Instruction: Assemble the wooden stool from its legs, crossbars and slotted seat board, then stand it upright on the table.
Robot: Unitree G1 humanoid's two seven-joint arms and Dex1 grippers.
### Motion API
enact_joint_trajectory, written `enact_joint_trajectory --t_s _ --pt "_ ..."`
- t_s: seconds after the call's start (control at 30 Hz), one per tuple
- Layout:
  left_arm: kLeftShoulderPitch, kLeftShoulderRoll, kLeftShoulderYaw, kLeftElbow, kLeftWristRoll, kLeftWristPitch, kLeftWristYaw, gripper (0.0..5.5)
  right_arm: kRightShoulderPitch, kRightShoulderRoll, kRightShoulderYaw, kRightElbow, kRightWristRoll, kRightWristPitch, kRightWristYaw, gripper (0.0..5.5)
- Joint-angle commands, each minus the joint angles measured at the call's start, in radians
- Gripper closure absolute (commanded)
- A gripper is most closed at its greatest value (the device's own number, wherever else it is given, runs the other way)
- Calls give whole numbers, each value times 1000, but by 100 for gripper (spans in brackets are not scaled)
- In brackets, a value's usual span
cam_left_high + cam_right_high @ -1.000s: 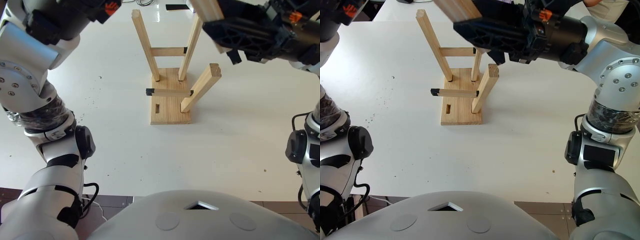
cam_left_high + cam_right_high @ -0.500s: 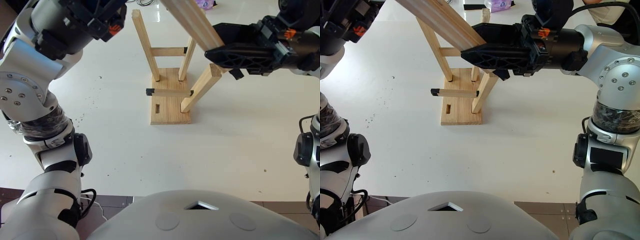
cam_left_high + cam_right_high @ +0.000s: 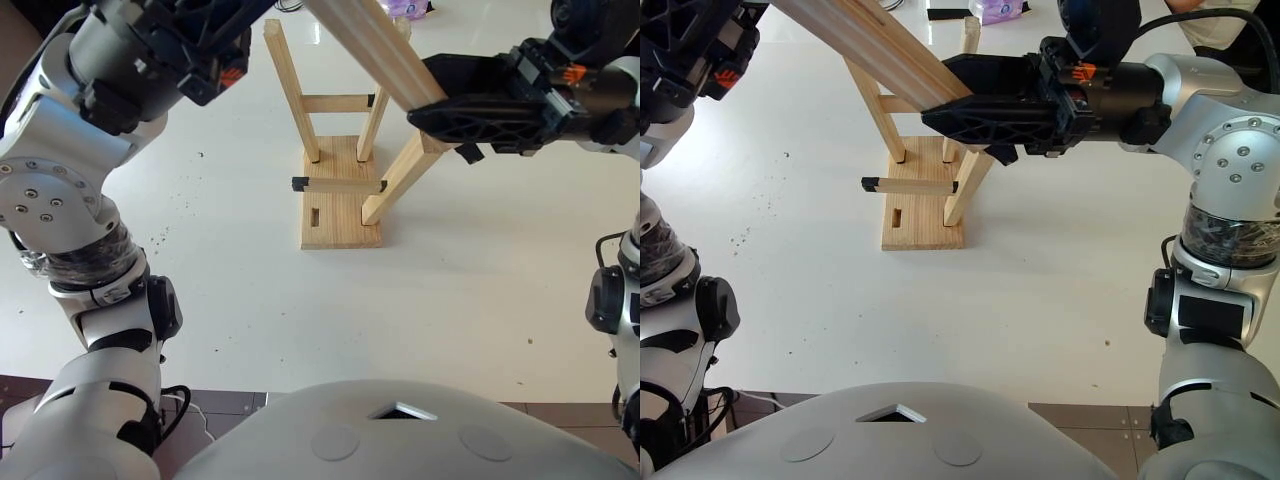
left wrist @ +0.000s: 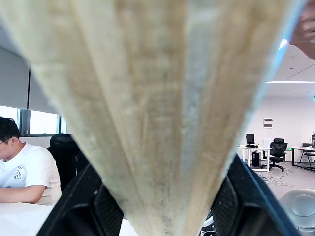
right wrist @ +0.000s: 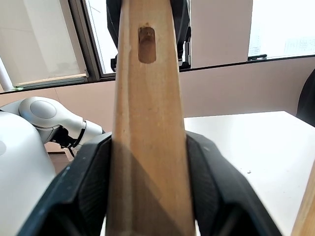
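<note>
The slotted seat board [image 3: 342, 232] lies flat on the white table with three legs standing in it: two upright ones at the back [image 3: 290, 90] [image 3: 376, 118] and a tilted one [image 3: 402, 178] at the front right. One crossbar joins the back two; another is fixed only to the front right leg. A loose wooden leg [image 3: 375, 48] hangs slanted above the stool. My right gripper [image 3: 440, 105] is shut on its lower end, and my left gripper [image 3: 735, 35] is shut on its upper end. In the wrist views, black fingers [image 4: 93, 196] [image 5: 93, 187] press both sides of the leg [image 4: 157, 98] [image 5: 147, 147].
An open slot [image 3: 314, 215] shows in the seat's front left corner. Dark specks [image 3: 170, 205] dot the table [image 3: 480, 290] left of the stool. Small items [image 3: 995, 10] lie at the far edge.
The right gripper has brought the loose leg down and tilted it over the stool. The left arm has come in and closed on the leg's upper end.
</note>
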Motion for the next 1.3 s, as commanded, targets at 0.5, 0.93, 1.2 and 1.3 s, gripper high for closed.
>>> enact_joint_trajectory --t_s 0.5,0.93,1.2,1.3 --pt "131 256 113 157 396 -123 -296 345 83 88 -222 130 -175 -234 -314 197" --pt "392 257 110 293 632 -270 -507 345 50 158 -273 293 -320 -369 -557 197" --pt "536 105 -19 228 746 -395 -500 345 -69 133 -187 477 -425 -414 -446 197" --pt "577 75 -41 175 766 -414 -481 345 -96 129 -172 517 -441 -412 -405 197"
